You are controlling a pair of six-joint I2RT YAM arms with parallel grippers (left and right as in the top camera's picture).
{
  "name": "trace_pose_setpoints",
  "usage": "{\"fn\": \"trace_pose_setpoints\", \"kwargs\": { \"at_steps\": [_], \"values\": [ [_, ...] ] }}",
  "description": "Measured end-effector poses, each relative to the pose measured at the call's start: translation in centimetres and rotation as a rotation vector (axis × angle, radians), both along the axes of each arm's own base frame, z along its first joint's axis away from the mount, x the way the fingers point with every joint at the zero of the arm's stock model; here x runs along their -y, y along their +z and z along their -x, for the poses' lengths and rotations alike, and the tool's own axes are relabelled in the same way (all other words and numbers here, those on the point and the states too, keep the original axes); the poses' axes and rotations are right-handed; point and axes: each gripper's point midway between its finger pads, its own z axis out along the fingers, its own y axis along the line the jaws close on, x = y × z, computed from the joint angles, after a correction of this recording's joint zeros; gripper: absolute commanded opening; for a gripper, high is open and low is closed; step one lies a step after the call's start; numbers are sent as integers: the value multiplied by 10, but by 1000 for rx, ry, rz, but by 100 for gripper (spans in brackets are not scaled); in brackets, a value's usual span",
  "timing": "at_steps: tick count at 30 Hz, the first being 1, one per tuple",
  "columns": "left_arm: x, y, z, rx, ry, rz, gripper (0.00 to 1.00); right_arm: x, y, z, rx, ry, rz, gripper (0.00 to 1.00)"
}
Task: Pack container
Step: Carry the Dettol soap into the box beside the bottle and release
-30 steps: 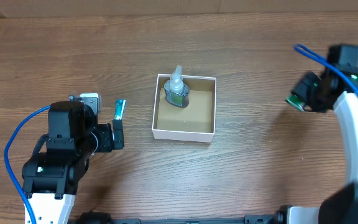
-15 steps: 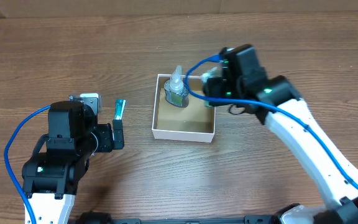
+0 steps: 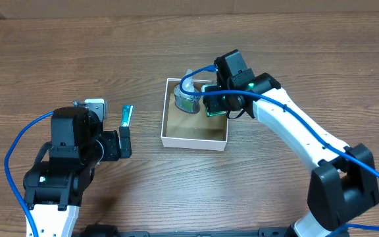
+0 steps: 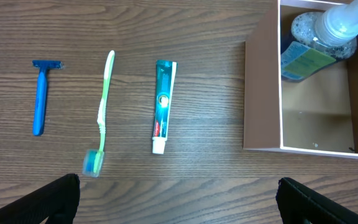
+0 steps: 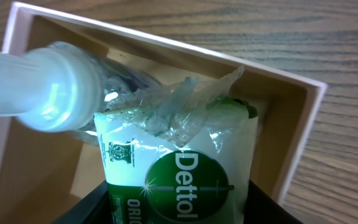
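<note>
The container (image 3: 170,135) is a small square box with white walls and a brown bottom at the table's middle; it also shows in the left wrist view (image 4: 261,93) and the right wrist view (image 5: 297,124). A clear bottle (image 3: 187,95) with a white nozzle stands in its back left corner, seen too in the left wrist view (image 4: 328,31) and right wrist view (image 5: 48,81). My right gripper (image 3: 214,106) is over the box's back right part, shut on a green and white Dettol soap pack (image 5: 179,168). My left gripper (image 3: 125,141) is open and empty, left of the box.
A blue razor (image 4: 40,93), a green toothbrush (image 4: 101,115) and a teal toothpaste tube (image 4: 163,102) lie in a row on the wood table left of the box. The toothpaste tube (image 3: 127,116) peeks out by my left gripper overhead.
My right arm has swung in from the far right with the soap pack and now holds it over the box's back right corner. The left arm has not moved.
</note>
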Motion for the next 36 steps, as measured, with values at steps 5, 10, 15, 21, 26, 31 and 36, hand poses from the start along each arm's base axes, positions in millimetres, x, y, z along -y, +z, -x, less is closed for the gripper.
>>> {"fn": "trace_pose_setpoints", "kwargs": {
  "at_steps": [5,10,15,21,26,31,36],
  "values": [
    [0,0,0,0,0,0,100,-2,-3,-4,6,-1,-3,52],
    [0,0,0,0,0,0,100,-3,-1,-7,18,-7,-13,75],
    [0,0,0,0,0,0,100,-4,-1,-8,26,-4,-16,78],
    [0,0,0,0,0,0,100,-4,-1,-8,24,-4,-15,75],
    [0,0,0,0,0,0,100,2,-3,3,-18,-4,8,72],
    [0,0,0,-2,0,0,100,12,30,22,-14,-5,10,61],
    [0,0,1,-3,0,0,100,24,89,65,-12,20,-47,30]
  ]
}}
